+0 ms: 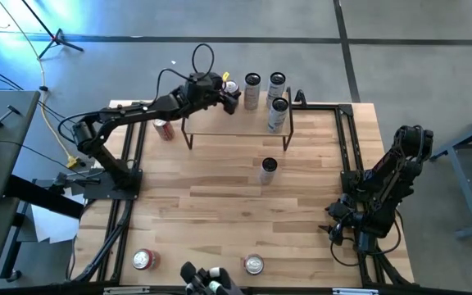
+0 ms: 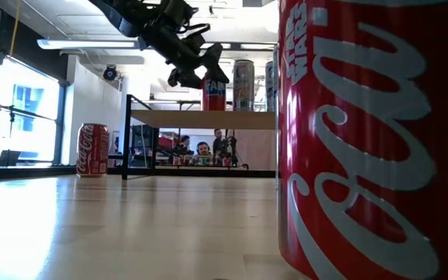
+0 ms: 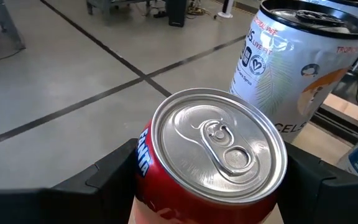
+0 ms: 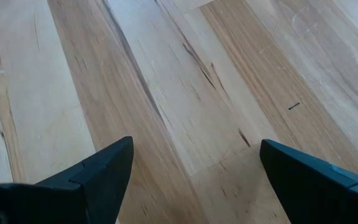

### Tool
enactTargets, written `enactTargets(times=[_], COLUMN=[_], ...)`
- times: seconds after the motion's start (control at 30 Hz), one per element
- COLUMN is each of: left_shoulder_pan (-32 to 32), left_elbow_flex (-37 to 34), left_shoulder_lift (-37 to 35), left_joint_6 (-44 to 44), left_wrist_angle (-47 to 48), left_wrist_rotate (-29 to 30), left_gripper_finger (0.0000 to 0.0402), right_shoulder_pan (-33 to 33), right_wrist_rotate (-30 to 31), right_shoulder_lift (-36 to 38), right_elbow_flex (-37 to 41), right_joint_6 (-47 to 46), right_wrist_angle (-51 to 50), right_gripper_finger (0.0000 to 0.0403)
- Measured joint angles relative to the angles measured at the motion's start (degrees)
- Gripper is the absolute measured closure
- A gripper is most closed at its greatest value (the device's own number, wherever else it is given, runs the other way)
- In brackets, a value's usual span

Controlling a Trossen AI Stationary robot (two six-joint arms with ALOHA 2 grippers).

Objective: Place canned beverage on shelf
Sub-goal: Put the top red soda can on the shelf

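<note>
I work in a robotics lab or open workshop, not a home. My wooden surface [image 1: 220,205] stands on a bare grey concrete floor [image 1: 400,49] crossed by dark lines. Loose cables [image 1: 31,41] trail over the floor at far left beside a tripod stand [image 1: 60,39]. Beyond the surface I see fluorescent ceiling lights [image 2: 92,44], tall windows [image 2: 26,113] and people seated at desks [image 2: 203,149].
</note>
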State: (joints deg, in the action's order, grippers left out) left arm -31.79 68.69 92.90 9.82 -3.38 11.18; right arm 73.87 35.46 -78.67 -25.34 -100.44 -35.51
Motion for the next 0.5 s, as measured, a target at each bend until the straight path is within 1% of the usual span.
enactTargets(times=[0.13,0.4,0.5], left_shoulder_pan=[-0.15,-0.27,-0.68], left_elbow_flex=[0.00,-0.09,-0.11], left_shoulder_lift=[-0.26,-1.93,-1.99], left_joint_6=[-0.41,-2.72,-3.06], left_wrist_angle=[0.38,3.02,2.86], left_wrist_rotate=[-0.61,-1.21,-2.33], left_gripper_finger=[0.0128,0.0127,0.0126], right_shoulder_pan=[0.01,0.00,0.01], right_wrist_rotate=[0.01,0.02,0.03], right_shoulder_lift=[0.00,0.00,0.00], right_elbow_flex=[0.00,0.00,0.00], right_joint_6=[0.00,0.01,0.00], right_wrist_angle=[0.00,0.00,0.00], right_gripper_finger=[0.0064,0.0064,0.0064])
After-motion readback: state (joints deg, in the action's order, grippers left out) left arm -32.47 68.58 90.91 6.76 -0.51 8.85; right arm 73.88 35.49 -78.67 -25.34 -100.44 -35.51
